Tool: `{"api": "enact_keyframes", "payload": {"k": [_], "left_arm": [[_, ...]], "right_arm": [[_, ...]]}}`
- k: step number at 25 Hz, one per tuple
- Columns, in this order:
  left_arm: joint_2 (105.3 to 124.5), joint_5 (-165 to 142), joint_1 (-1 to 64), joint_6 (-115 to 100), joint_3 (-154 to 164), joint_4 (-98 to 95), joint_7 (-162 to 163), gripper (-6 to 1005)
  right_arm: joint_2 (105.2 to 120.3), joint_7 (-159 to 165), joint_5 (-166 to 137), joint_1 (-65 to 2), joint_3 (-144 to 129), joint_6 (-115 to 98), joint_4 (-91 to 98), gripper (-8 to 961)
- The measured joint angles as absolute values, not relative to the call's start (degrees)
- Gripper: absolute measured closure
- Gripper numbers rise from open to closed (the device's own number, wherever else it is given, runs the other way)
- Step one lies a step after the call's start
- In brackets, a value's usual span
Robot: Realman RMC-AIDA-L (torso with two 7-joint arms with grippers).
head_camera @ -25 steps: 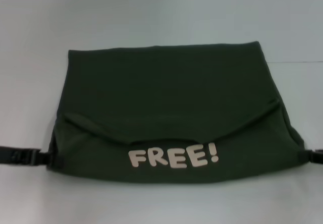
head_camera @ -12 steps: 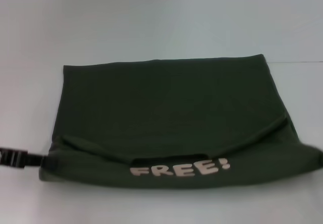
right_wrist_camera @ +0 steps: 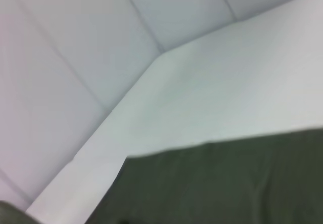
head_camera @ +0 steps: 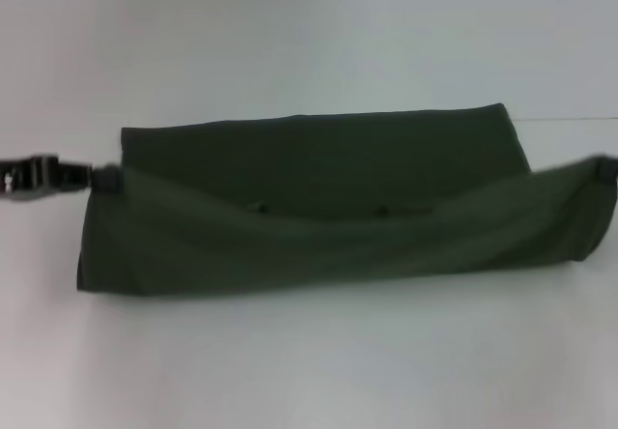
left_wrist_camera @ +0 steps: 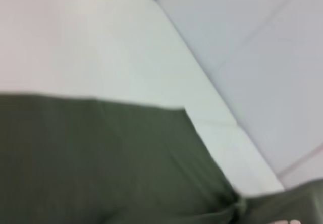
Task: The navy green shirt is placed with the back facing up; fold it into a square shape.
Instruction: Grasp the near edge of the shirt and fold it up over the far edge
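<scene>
The navy green shirt (head_camera: pixel 328 226) lies across the middle of the white table (head_camera: pixel 309 371). Its near edge is raised and hangs as a sagging band over the flat far part. My left gripper (head_camera: pixel 101 178) is shut on the lifted corner at the left. At the picture's right border my right gripper (head_camera: pixel 606 168) holds the other lifted corner. No lettering shows on the shirt in the head view. The left wrist view is filled low down by the dark cloth (left_wrist_camera: pixel 101 163), and the right wrist view shows the same cloth (right_wrist_camera: pixel 227 183) over the table.
White tabletop surrounds the shirt on all sides, with a thin seam line (head_camera: pixel 570 118) at the far right. Pale panelled walls (right_wrist_camera: pixel 75 57) rise behind the table's far edge in both wrist views.
Both grippers have lifted the shirt's near edge and carried it up and away from me. The "FREE!" lettering has turned under and out of sight. The far edge has slid a little toward me.
</scene>
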State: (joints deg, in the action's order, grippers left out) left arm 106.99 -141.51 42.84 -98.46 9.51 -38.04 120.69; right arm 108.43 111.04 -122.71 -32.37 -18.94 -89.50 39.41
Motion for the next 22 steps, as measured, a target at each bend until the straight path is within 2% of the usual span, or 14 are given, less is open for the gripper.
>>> {"api": "enact_keyframes", "payload": {"k": [8,14,18,22], "left_arm": [[107.38,-134.65,44.95,-84.88,10.02,-33.04,121.07,965],[108.69,-131.11,46.22,-72.79,10.1,-28.53,117.79,965],[110.5,-129.33,47.62,-64.88,10.11,-25.46,113.81,966],[113.9,-125.8,48.24,-55.39,10.08,-24.81,108.86,966]], "right_arm": [[109.05,113.11,-120.04,-37.78,-19.08,-77.82,36.5,919],[109.74,112.65,-118.41,-41.59,-19.69,-65.71,31.63,918],[110.69,112.43,-118.38,-44.16,-20.78,-57.55,28.5,917],[112.03,112.25,-118.37,-46.58,-22.9,-48.33,25.73,916]]}}
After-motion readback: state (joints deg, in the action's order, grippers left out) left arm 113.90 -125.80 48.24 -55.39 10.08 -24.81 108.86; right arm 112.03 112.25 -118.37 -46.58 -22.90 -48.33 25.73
